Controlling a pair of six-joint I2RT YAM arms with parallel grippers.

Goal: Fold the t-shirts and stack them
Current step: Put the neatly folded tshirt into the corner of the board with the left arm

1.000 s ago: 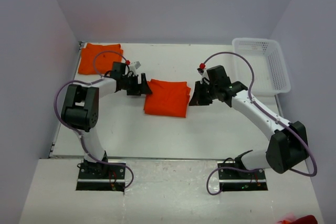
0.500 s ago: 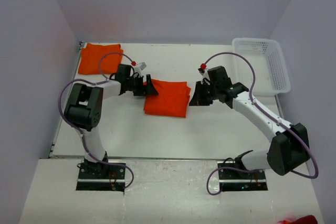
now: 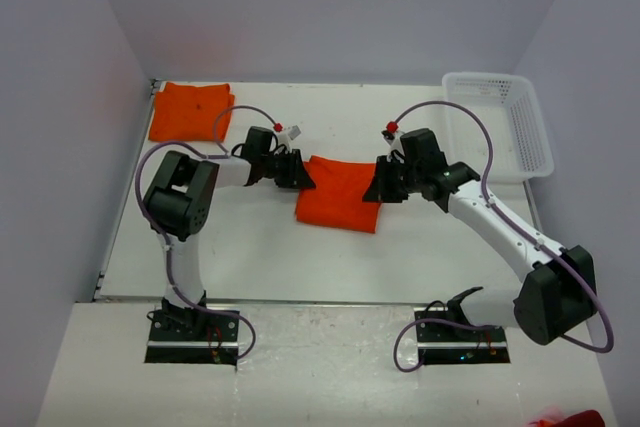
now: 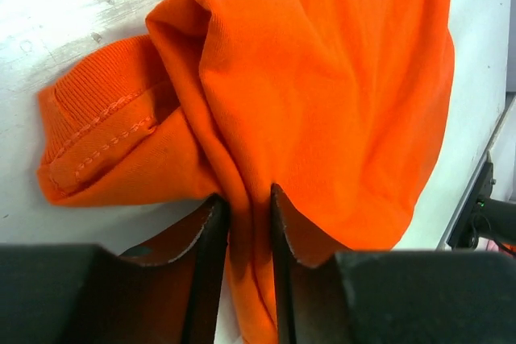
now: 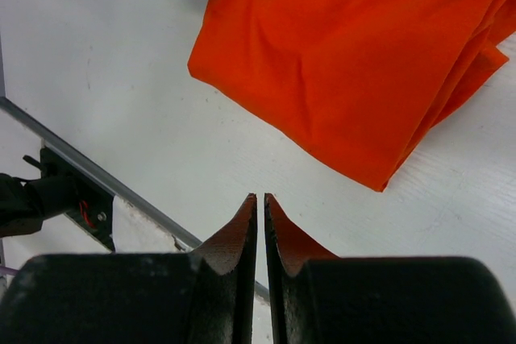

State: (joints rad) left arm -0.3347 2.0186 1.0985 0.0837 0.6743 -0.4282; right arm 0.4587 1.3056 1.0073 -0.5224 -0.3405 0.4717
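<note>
The white tabletop [image 3: 250, 247] carries everything. A white lattice basket [image 3: 497, 78] stands at its far right corner. At the far left corner lies one folded orange t-shirt, the far t-shirt [image 3: 190, 110], flat and apart from both arms. The middle t-shirt [image 3: 340, 202] lies in a folded bundle at the centre of the tabletop, between the two arms.

The left gripper [image 3: 298, 175] sits at this shirt's left edge. In its wrist view, its jaws are drawn narrow around a bunched ridge of the orange cloth [image 4: 322, 78], which runs up between them; the hem lies rumpled just beside. The right gripper [image 3: 378, 187] hovers at the shirt's right edge with its jaws pressed almost together and nothing between them, the cloth lying just ahead of the tips [image 5: 260, 203].

The step in hand looks like carrying the folded shirt to the stack. The next move calls for a lift or drag toward the far left corner without letting the folds spill open. The thin cloth could slip or unroll from a one-sided grip.
</note>
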